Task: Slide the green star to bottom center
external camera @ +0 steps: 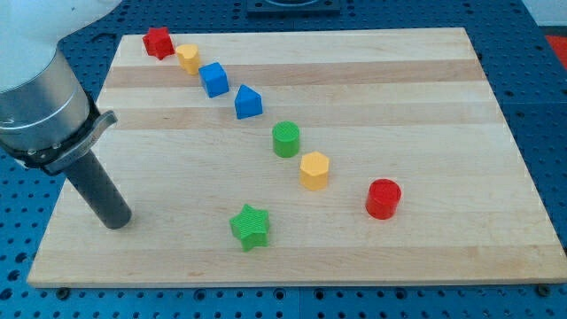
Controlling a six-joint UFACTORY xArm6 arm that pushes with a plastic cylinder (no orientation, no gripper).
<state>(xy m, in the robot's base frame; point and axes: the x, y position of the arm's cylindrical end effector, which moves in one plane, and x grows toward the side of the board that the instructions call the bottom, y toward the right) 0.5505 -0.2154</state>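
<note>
The green star (251, 227) lies on the wooden board (425, 89) near the view's bottom, a little left of centre. My tip (115, 221) rests on the board at the view's lower left, well to the left of the green star and apart from it. No block touches the tip.
A diagonal line of blocks runs from the view's top left to the right: a red block (158, 42), a yellow block (187, 58), a blue block (213, 79), a blue wedge-like block (248, 103), a green cylinder (286, 139), a yellow hexagonal block (314, 170), a red cylinder (384, 198).
</note>
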